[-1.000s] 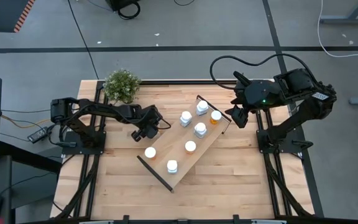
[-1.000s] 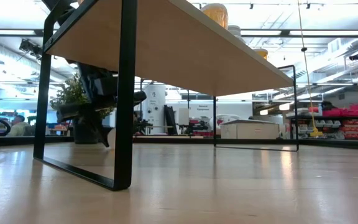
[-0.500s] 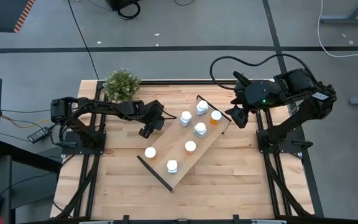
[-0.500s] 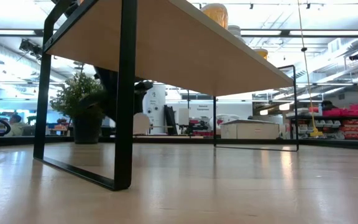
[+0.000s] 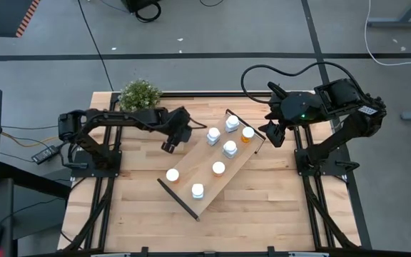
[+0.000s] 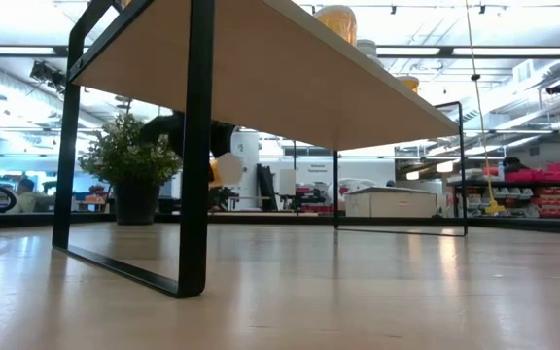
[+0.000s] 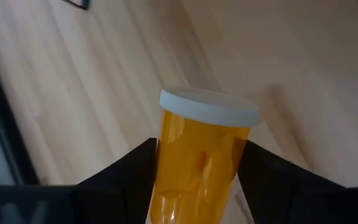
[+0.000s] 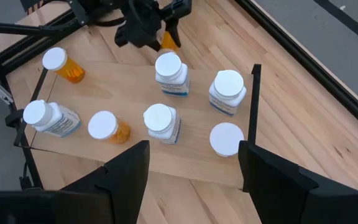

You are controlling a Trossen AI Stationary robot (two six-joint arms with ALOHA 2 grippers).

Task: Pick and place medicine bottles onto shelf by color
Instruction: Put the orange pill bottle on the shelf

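This is a robotics lab or workshop hall: a light butcher-block wooden table [image 5: 134, 214] stands on a grey concrete floor [image 5: 212, 28] crossed by black cables [image 5: 95, 43], with open ceiling lights, white equipment and red-stocked storage racks [image 6: 552, 199] behind.

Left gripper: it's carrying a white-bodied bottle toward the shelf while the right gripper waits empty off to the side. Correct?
Not quite. The bottle in the left gripper is orange-bodied with a white cap, as the left wrist view shows. The rest holds: the right gripper waits empty beside the shelf.
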